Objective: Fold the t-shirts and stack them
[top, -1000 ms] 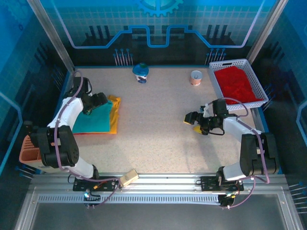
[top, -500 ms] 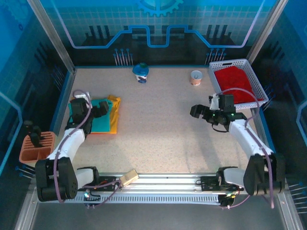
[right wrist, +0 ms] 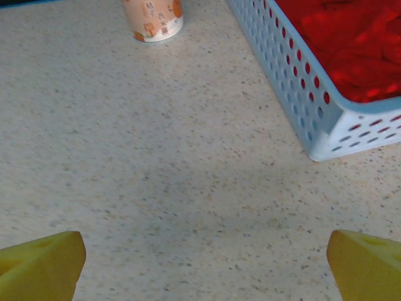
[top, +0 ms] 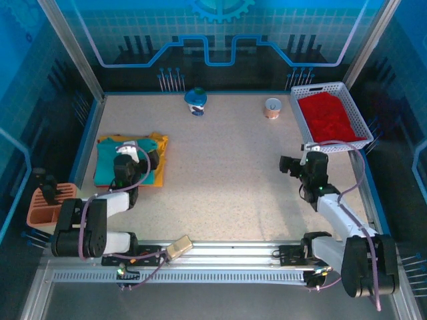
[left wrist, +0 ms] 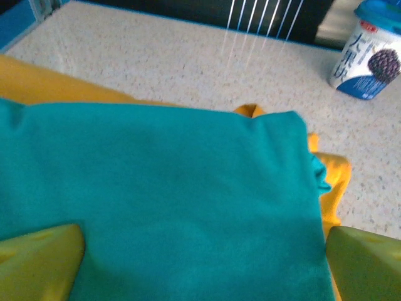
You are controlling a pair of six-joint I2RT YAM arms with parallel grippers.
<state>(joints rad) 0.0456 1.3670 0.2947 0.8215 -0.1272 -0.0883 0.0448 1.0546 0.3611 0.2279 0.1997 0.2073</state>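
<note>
A folded teal-green t-shirt [top: 110,160] lies on top of a yellow t-shirt [top: 160,157] at the table's left; in the left wrist view the teal t-shirt [left wrist: 163,188] covers most of the yellow t-shirt [left wrist: 37,84]. My left gripper [top: 145,159] hovers over the stack's near right part, open [left wrist: 203,251], its fingers wide apart and holding nothing. A red t-shirt [top: 330,117] lies crumpled in the white basket [top: 300,113]. My right gripper [top: 288,164] is open [right wrist: 207,257] above bare table, just in front of the basket corner [right wrist: 326,144].
A blue-lidded bottle [top: 195,101] and a small cup [top: 273,107] stand at the back edge of the table. An orange holder [top: 50,203] sits off the table's left side. The speckled table [top: 220,173] stretches between the two arms.
The left arm has drawn back toward its base, its gripper sliding off the stack's middle toward the near right. The right gripper has swung right, away from the table's centre.
</note>
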